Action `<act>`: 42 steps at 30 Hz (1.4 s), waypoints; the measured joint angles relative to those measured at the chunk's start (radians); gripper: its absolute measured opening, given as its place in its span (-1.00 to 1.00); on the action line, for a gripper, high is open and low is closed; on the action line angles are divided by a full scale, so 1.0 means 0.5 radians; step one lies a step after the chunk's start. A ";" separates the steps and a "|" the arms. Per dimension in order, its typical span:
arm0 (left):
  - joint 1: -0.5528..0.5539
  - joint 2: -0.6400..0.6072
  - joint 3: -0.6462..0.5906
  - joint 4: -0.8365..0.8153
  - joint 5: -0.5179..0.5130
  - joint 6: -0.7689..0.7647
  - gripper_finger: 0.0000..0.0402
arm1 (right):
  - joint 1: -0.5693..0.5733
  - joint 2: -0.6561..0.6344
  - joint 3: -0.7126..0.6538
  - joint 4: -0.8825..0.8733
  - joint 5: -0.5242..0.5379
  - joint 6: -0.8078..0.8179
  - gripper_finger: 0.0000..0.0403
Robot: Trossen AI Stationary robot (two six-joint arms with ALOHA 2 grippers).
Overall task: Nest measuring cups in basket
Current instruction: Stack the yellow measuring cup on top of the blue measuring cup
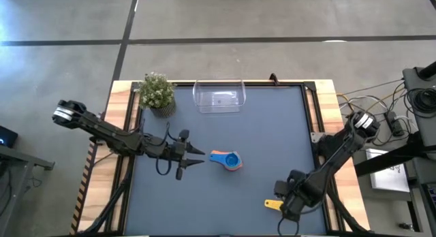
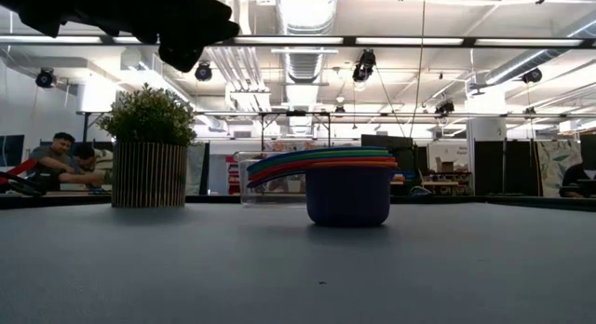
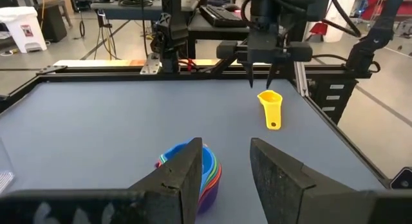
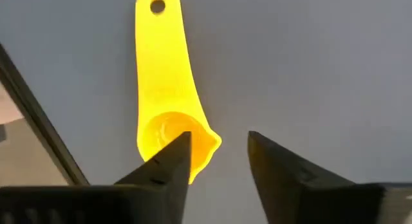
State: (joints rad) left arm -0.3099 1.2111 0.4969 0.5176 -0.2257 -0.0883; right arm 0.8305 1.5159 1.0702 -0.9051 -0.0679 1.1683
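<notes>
A nested stack of measuring cups [image 1: 229, 159], blue on top with an orange handle showing, stands on the table's middle; in the low view the stack [image 2: 349, 189] rests on its dark bottom cup. My left gripper [image 1: 197, 156] is open, level, just left of the stack [image 3: 205, 174], nothing between its fingers. A lone yellow cup [image 1: 272, 203] lies on the table near the front right. My right gripper [image 4: 219, 159] hangs open above the yellow cup [image 4: 168, 95], pointing down over its bowl end; from the left wrist view its fingertips stand clear above the cup [image 3: 271, 105]. The clear basket [image 1: 219, 97] sits at the far edge.
A potted plant [image 1: 157, 92] stands at the far left corner beside the basket. The table's raised frame [image 1: 315, 128] runs close to my right arm. People sit in the room beyond the table [image 2: 60, 156].
</notes>
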 joint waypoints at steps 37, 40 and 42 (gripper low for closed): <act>0.000 0.010 -0.002 0.012 0.000 0.001 -0.43 | 0.068 0.078 -0.236 0.298 0.023 -0.177 -0.89; 0.000 0.010 -0.003 0.013 -0.001 0.003 -0.43 | 0.023 0.003 -0.222 0.270 0.084 -0.203 -0.92; 0.000 0.007 -0.003 0.014 -0.029 0.010 -0.43 | -0.027 -0.067 -0.205 0.236 0.290 -0.291 -0.94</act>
State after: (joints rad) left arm -0.3099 1.2147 0.4953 0.5244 -0.2403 -0.0831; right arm 0.8169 1.4823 0.9678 -0.7871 0.0771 1.0227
